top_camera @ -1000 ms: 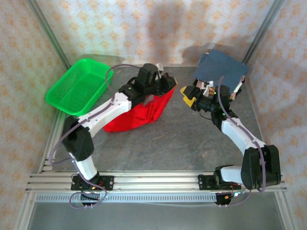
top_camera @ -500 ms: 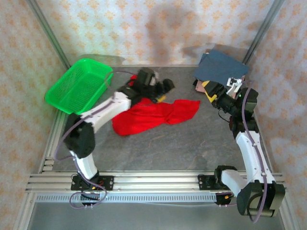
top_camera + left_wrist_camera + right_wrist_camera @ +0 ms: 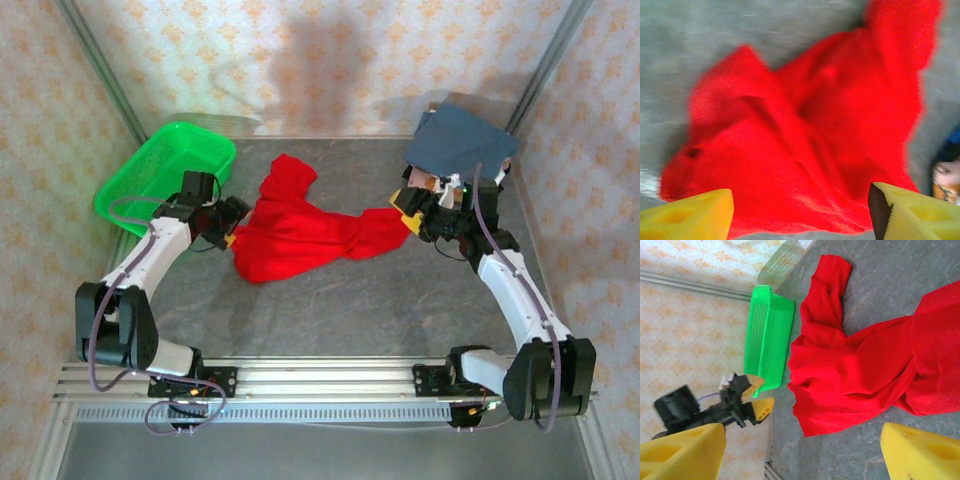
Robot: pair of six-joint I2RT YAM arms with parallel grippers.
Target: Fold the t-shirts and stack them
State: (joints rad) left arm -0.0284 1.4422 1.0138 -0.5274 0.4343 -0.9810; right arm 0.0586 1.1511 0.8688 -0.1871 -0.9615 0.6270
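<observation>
From above, the red t-shirt (image 3: 300, 232) is seen crumpled mid-table, stretched left-right, a sleeve (image 3: 290, 172) pointed at the far wall (image 3: 320, 60). At the left wrist, the left gripper (image 3: 802, 217) is held open, empty, facing it. At the right wrist, the right gripper (image 3: 805, 450) is likewise parted.

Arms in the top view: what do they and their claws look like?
Both the left arm and right arm have white links, black joints and a loose purplish cable. The left claw and right claw carry blocky yellow fingertips.
</observation>
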